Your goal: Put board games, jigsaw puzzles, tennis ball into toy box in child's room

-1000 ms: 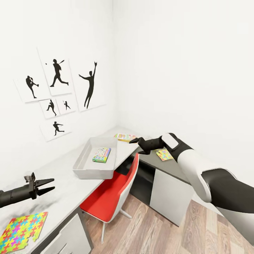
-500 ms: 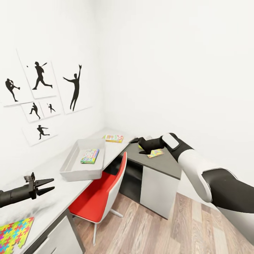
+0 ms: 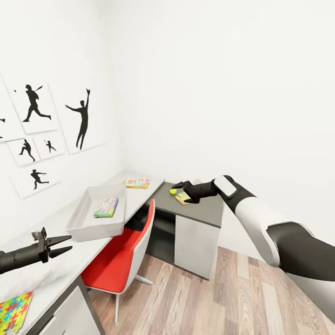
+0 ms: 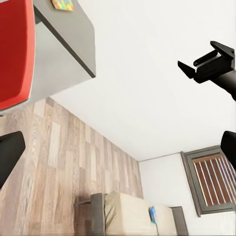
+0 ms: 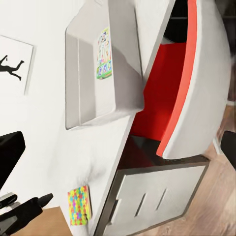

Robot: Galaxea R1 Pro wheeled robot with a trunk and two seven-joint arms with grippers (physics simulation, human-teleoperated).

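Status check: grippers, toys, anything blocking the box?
Left gripper open, empty over the table. Right gripper in mid-air, well short of tennis ball and puzzle, grip unclear. One board game in toy box. Red chair beside table.

white walls (image 3: 209,83) meet in a corner, black sports-silhouette pictures (image 3: 83,118) on one. wood-plank floor (image 3: 204,302) below. a red chair (image 3: 122,258) is tucked at the pale grey worktop (image 3: 56,272) with white drawers (image 3: 195,244).
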